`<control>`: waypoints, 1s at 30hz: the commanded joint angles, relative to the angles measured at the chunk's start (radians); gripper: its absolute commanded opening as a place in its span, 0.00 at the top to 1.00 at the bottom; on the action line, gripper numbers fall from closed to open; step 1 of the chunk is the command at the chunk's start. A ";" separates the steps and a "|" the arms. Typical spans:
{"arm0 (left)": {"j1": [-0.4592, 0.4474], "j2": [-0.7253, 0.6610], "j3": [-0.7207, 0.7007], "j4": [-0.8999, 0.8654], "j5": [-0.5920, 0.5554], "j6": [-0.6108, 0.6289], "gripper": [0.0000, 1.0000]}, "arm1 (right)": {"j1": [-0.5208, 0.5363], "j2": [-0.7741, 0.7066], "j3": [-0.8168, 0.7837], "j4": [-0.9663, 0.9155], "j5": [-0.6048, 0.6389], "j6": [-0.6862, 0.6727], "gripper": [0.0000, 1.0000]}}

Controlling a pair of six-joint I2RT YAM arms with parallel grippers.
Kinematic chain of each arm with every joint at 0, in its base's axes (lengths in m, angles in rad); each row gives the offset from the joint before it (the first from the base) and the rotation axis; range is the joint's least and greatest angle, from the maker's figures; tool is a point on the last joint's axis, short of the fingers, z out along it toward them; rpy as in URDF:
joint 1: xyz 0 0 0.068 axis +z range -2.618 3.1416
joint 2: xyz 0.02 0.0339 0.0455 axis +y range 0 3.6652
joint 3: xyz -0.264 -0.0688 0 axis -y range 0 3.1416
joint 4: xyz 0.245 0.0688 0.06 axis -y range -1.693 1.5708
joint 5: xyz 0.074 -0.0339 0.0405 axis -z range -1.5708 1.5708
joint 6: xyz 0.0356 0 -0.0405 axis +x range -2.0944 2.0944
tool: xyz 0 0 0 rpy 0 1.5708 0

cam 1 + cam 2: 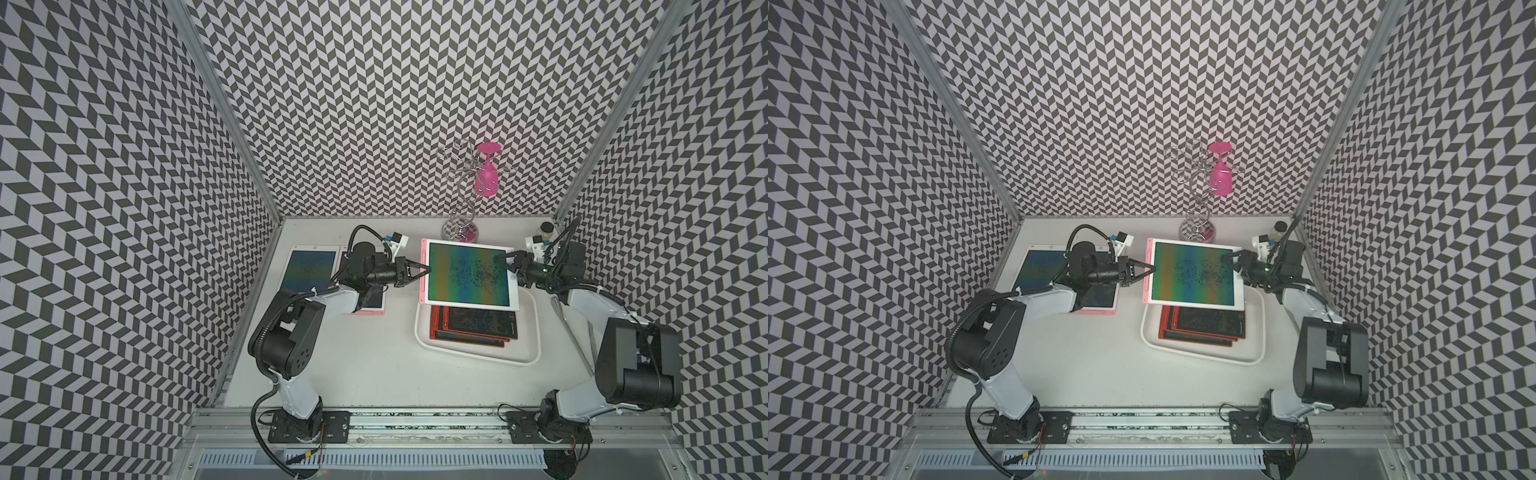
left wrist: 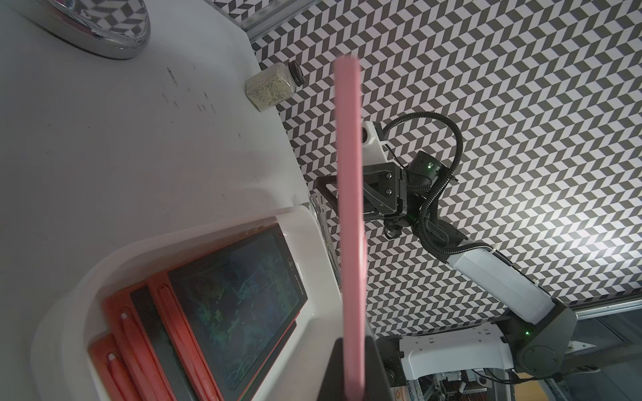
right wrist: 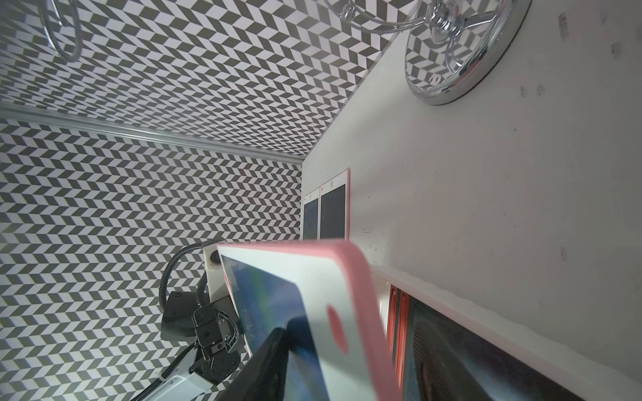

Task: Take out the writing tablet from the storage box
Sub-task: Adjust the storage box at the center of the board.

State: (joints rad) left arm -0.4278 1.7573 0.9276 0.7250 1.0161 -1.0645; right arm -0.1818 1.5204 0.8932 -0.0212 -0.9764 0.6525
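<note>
Left claw (image 1: 427,270) is clamped shut on the pink left edge of the tablet (image 1: 467,276); in the left wrist view that edge runs straight out from between its fingers. Right claw (image 1: 508,267) sits astride the tablet's opposite edge with jaws parted, one finger over the screen, no pinch visible. Tablet has a white face, pink back and a rainbow screen with scribbles. It is held up roughly level, clear of the tabletop (image 1: 374,353), over the far end of the box (image 1: 478,354) and partly past its far rim. Box holds a stack of red tablets (image 1: 478,326), flat, dark screens up. Two loose tablets (image 1: 307,268) lie side by side on the tabletop under the left arm. Chrome stand (image 1: 459,228) with a hanging pink glass (image 1: 486,174) is at the back; jar (image 1: 546,228) in the far right corner.
</note>
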 commanded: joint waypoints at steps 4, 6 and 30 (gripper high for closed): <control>-0.001 -0.015 -0.003 0.065 0.009 -0.013 1.00 | -0.086 -0.061 0.016 0.023 0.063 -0.015 0.42; 0.001 -0.014 -0.003 0.065 0.006 -0.014 1.00 | -0.112 -0.086 0.007 0.035 0.082 -0.006 0.42; 0.021 -0.014 -0.115 0.372 -0.270 -0.315 1.00 | -0.146 -0.572 -0.492 0.176 0.082 0.216 0.40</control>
State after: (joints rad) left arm -0.3946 1.7576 0.8116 0.9958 0.7876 -1.3487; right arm -0.3256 0.9821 0.4324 0.0456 -0.8799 0.7933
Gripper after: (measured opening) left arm 0.064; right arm 0.604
